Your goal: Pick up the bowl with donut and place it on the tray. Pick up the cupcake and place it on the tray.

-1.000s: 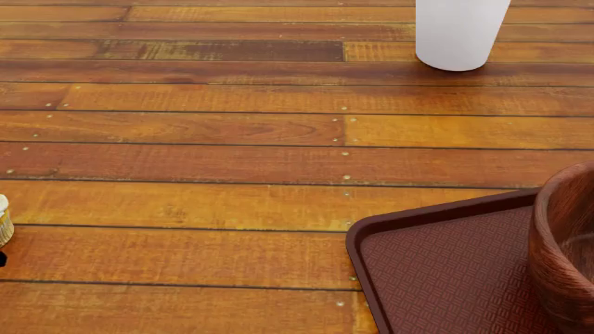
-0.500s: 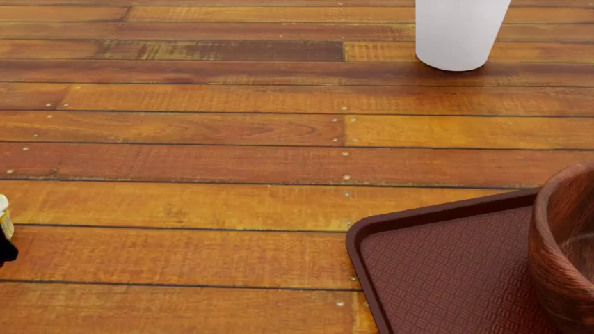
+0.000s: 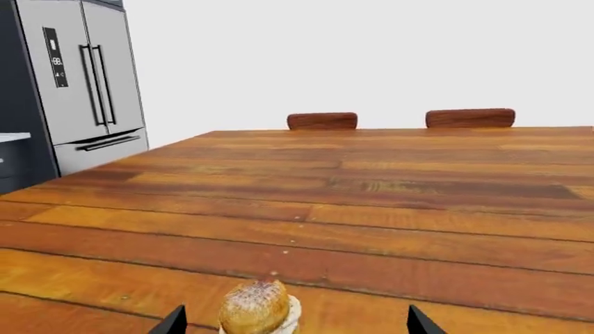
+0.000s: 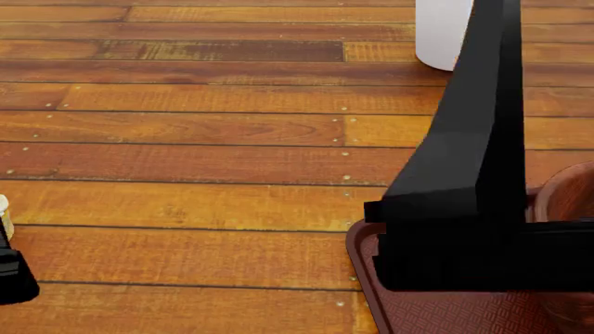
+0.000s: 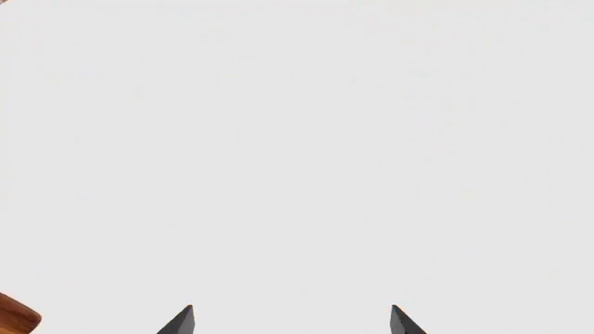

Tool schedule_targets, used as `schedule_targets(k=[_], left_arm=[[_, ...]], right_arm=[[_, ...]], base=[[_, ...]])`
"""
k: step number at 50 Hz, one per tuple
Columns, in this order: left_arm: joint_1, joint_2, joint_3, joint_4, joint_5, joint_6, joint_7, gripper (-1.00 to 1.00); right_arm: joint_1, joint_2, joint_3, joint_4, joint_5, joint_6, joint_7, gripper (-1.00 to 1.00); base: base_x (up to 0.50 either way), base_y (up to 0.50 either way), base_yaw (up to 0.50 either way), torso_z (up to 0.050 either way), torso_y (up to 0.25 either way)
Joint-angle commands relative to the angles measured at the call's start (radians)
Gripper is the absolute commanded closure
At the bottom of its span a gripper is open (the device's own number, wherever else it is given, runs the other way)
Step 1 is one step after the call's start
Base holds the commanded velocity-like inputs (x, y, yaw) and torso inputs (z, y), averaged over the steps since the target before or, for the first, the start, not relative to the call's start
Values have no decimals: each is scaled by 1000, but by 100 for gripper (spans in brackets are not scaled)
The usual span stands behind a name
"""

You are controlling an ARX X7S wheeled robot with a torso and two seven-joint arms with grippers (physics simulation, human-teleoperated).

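The cupcake [image 3: 257, 308], with its golden sugar-dusted top, stands on the wooden table between the fingers of my open left gripper [image 3: 297, 324], closer to one fingertip [image 3: 172, 322], and nothing grips it. In the head view only a sliver of the cupcake [image 4: 3, 216] shows at the left edge, above the dark left gripper [image 4: 14, 277]. My right arm [image 4: 464, 174] rises in front of the maroon tray [image 4: 364, 292] and hides the middle of the wooden bowl [image 4: 568, 186] standing on it. The donut is hidden. My right gripper [image 5: 292, 321] is open and faces a blank white background.
A white cylindrical cup [image 4: 438, 35] stands at the far side of the table. In the left wrist view, two chair backs [image 3: 322, 120] rise behind the table's far edge, and a steel fridge [image 3: 79, 83] stands beyond it. A brown edge [image 5: 14, 320] shows in a corner of the right wrist view.
My right arm has swung up into the head view, covering the middle of the bowl and much of the tray. The left gripper's dark body shows further in at the left edge.
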State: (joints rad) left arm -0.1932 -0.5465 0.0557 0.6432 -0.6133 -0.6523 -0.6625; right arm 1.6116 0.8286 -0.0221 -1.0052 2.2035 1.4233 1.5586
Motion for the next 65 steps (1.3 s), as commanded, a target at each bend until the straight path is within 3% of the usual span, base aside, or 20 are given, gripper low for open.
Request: schedule_targets(k=[1,16,27,47,65], left_arm=[[114,18,63,-52,98,71,-11,-100],[120,29,73,-117,109,77,-10,-100],[-50,63,118,-275,135,54,15,-100],[-212,194,134,-689,187,202,56,-100],[-320,213,130,-795,221,234,38,-100]], right_arm=[[-15,-151,118,-42,22,107,12,-100],[-8,-141,111,-41,24,66,11,-100],[-22,-166,113,-42,20,71,12,-100],[-47,-177,151,-41,44,67,11,-100],[-56,-178,143,-42,37,61,12,-100]], base=[[0,0,0,0,0],[0,0,0,0,0],[0,0,0,0,0],[0,0,0,0,0],[0,0,0,0,0]])
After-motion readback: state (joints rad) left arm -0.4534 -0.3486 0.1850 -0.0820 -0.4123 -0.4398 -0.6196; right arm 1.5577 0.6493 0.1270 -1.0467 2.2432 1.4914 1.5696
